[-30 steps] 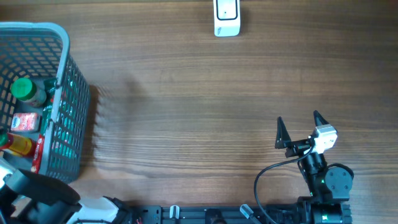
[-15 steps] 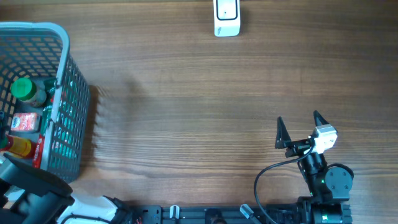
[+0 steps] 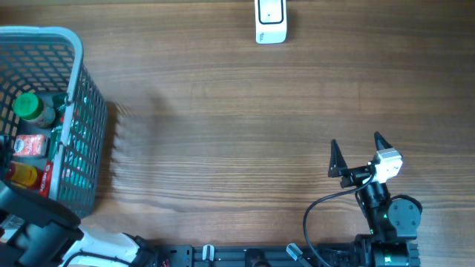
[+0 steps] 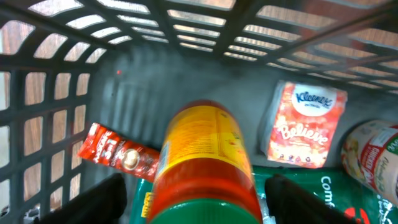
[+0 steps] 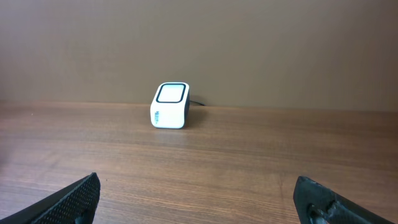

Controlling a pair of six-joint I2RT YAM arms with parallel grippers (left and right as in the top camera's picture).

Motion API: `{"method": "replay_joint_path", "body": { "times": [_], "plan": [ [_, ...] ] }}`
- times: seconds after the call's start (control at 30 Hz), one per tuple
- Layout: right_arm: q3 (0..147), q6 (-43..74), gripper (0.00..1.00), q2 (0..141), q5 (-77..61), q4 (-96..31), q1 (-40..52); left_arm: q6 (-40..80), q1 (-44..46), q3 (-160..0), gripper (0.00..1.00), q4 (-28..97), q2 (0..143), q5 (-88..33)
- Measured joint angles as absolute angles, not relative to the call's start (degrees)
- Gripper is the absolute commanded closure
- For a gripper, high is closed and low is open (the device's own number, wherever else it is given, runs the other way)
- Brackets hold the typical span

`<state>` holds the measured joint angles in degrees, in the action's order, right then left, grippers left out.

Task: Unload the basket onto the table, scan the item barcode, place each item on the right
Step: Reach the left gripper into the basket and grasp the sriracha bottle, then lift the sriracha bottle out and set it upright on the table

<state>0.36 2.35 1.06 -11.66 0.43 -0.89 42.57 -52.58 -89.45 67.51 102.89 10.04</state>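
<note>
Bottle lies on its side in the basket, at the left end of the table, on top of other goods. Its cap end points toward the left wrist camera.

Handling, as I judge it:
- Rigid plastic, round and glossy, so it is likely to roll or twist in a loose pinch.
- Probably part full, so of moderate weight, with the load toward the far end.
- Not fragile, and a firm squeeze should be safe.
- Best hold is across the body just behind the cap, where the red band meets the yellow label. Fingers go on opposite sides of the round, square to its axis.
- The cap itself is a poor hold, being smooth and tapering.

Looks: yellow label with small print, red band, green cap. No barcode shows from here; it may be on the underside.

Left gripper: jaws apart, one on each side of the bottle near the cap, with narrow gaps on both sides. No contact that I can make out.

Neighbours: tissue pack just right of the bottle, red sachet to its left.

Right gripper: jaws spread wide and empty, low over the table, facing the scanner. The scanner stands at the far edge, well away from the basket.
</note>
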Motion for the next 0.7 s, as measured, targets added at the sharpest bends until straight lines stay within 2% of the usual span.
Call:
{"method": "replay_joint_path", "body": {
  "times": [0.07, 0.2, 0.37, 0.57, 0.67, 0.7],
  "plan": [
    [0.4, 2.3, 0.00, 1.1, -11.7, 0.4, -0.9, 42.2, -52.6, -89.5, 0.57, 67.4, 103.0, 10.3],
    [0.4, 2.3, 0.00, 1.1, -11.7, 0.4, -0.9, 42.3, -52.6, -89.6, 0.61, 67.8, 103.0, 10.3],
    [0.4, 2.3, 0.00, 1.1, -11.7, 0.4, -0.9, 42.3, -52.6, -89.4, 0.62, 68.2, 102.1, 9.7],
    [0.4, 2.3, 0.00, 1.1, -11.7, 0.4, -0.9, 42.3, -52.6, -89.2, 0.62, 66.8, 91.0, 5.4],
    [0.4, 2.3, 0.00, 1.1, -11.6, 0.4, -0.9, 42.3, -52.6, -89.8, 0.62, 65.4, 86.9, 0.7],
    [0.4, 2.3, 0.00, 1.1, -11.7, 0.4, -0.9, 42.3, -52.6, -90.8, 0.61, 63.7, 84.3, -4.3]
  ]
}}
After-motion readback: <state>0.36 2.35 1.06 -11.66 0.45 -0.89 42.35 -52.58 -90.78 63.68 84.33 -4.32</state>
